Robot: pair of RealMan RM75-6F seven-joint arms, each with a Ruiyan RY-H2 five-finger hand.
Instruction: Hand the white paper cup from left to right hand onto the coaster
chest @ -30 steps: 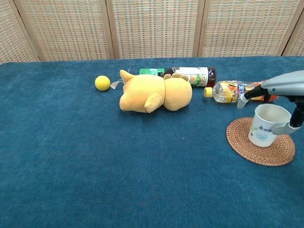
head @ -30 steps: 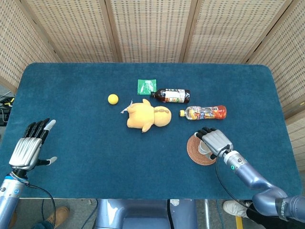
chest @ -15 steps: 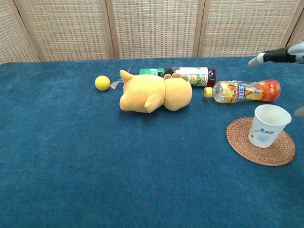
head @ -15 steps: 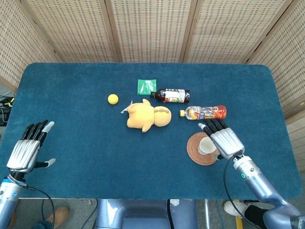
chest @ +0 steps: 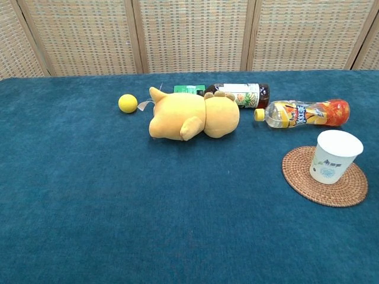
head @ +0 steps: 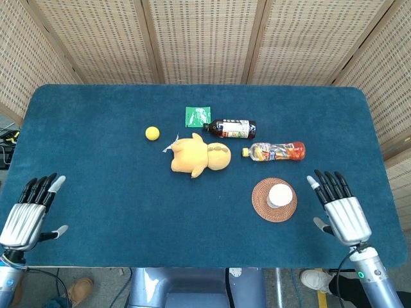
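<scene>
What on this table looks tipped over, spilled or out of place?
Both bottles lie on their sides: the dark one behind the plush toy, the orange one beyond the coaster. Nothing has spilled. The cup stands upright on the coaster.

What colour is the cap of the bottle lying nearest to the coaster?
Yellow. The cap of the clear bottle shows best in the chest view.

You're seeing the white paper cup (chest: 335, 156) standing upright, mouth up, on the round woven coaster (chest: 324, 177).
</scene>
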